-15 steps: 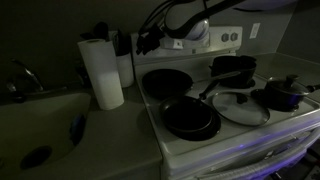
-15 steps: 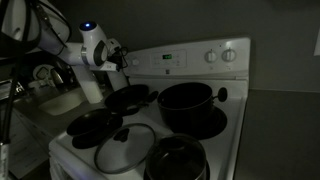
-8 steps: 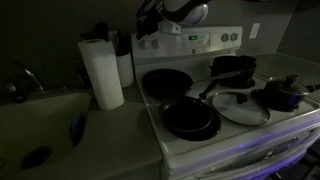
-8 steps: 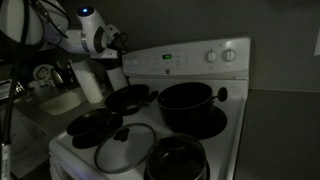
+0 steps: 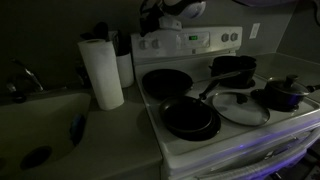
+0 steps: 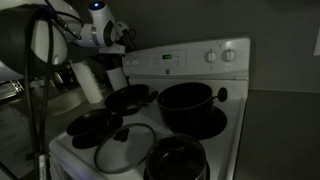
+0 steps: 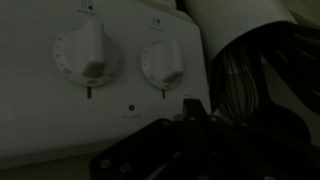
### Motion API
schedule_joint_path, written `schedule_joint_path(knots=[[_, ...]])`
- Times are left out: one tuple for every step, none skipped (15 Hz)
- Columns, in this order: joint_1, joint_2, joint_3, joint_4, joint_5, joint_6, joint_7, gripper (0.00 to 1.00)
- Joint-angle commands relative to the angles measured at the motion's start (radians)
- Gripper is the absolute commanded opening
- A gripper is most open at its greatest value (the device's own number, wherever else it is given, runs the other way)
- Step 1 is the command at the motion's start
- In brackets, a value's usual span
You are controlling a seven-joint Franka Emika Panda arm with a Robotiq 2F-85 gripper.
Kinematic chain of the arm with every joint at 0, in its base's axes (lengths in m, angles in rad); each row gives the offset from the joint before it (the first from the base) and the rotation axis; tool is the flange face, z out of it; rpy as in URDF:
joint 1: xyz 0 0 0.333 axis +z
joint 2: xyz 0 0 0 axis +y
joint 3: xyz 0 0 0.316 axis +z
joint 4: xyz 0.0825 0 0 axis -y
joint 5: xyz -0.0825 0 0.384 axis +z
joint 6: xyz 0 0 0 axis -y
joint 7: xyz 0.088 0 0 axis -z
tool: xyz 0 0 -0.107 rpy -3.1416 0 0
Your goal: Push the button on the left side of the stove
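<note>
The white stove [image 5: 230, 125] has a raised back panel [image 5: 200, 42] with round knobs and a small green display [image 6: 167, 57]; it also shows in an exterior view [image 6: 200, 62]. My gripper [image 5: 149, 20] hangs above the panel's left end, also seen in an exterior view [image 6: 123, 38]. In the wrist view two round knobs [image 7: 88, 58] [image 7: 163, 63] and a small dark button [image 7: 131, 111] face me. My gripper [image 7: 192, 104] is dark, its fingers together and holding nothing, just right of the button and not touching the panel.
A paper towel roll [image 5: 101, 72] stands on the counter beside a sink [image 5: 45, 120]. On the cooktop sit two black pans [image 5: 190, 118] [image 5: 165, 82], a glass lid [image 5: 240, 107], and pots [image 6: 186, 102]. A white cylinder [image 7: 240, 20] fills the wrist view's right side.
My gripper has lifted from the left end of the back panel, moving up and slightly away from it. The pans and knobs have not moved.
</note>
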Motion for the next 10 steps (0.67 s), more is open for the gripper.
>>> schedule_joint_path(knots=[[0.013,0.103,-0.003,0.172,0.016,-0.078,0.005,0.00],[0.017,0.122,-0.003,0.202,0.018,-0.092,0.009,0.00],[0.020,0.140,-0.004,0.229,0.019,-0.105,0.016,0.00],[0.022,0.157,-0.004,0.253,0.022,-0.115,0.018,0.00],[0.017,0.168,0.009,0.261,0.015,-0.119,0.024,0.00],[0.018,0.179,0.009,0.279,0.014,-0.129,0.029,0.00],[0.020,0.187,0.012,0.297,0.014,-0.142,0.034,0.00],[0.021,0.192,0.011,0.310,0.013,-0.157,0.041,0.00],[0.022,0.198,0.011,0.320,0.012,-0.162,0.048,0.00],[0.023,0.204,0.012,0.330,0.012,-0.165,0.054,0.00]])
